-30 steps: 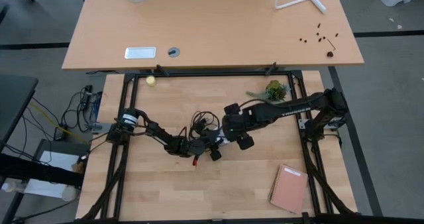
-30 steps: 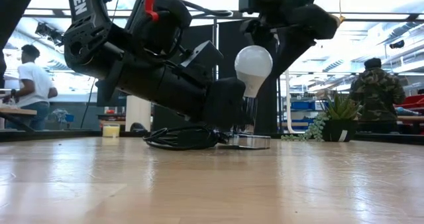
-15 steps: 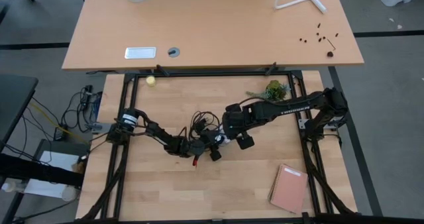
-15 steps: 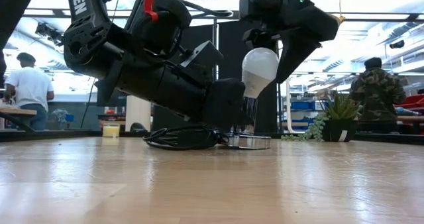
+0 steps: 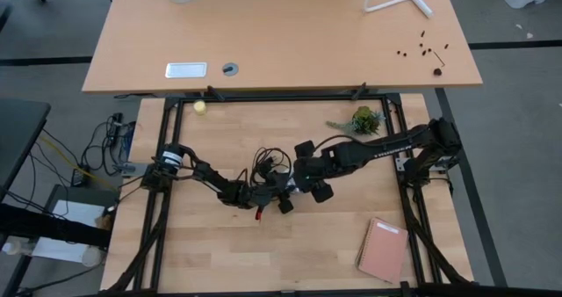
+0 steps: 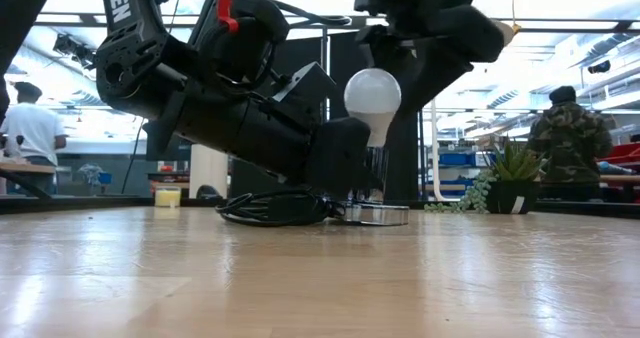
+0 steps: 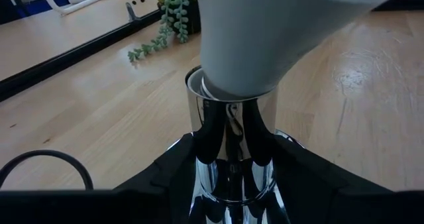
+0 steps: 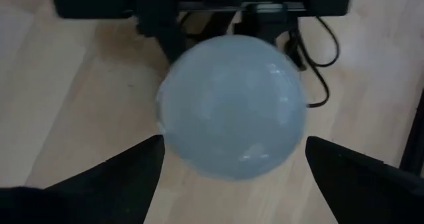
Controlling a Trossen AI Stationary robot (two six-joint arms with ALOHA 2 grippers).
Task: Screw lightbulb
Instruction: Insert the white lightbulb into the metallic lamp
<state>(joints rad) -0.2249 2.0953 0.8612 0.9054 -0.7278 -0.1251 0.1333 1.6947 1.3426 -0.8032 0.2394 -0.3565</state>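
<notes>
Right gripper [image 8: 232, 158] is released, fingers [image 8: 122, 174] spread wide either side of the lightbulb [image 6: 372, 96] and clear of the glass, hanging just above it. Left gripper [image 7: 232, 164] is clenched on the chrome socket [image 7: 230, 151], holding it upright mid-table. The bulb's base sits in the socket mouth, but the low view shows the bulb tilted off the socket axis. Risk: if it's cross-threaded or only a turn in, nothing is steadying it now, so it can tip out or bind when the right gripper re-grips. A re-grip off-centre would push the bulb sideways and lever the socket in the left jaws. Smooth glass could also slip under the pads, so rotation may not transfer. The black cord [image 6: 270, 208] coiled just left of the socket could drag if the socket shifts. Views: the low view gives the tilt and seat height; the right wrist view gives only the dome between the fingers, confirming the gap; the left wrist view shows the base at the socket rim; the high view shows both arms meeting mid-table, with the bulb mostly hidden under the right arm.
</notes>
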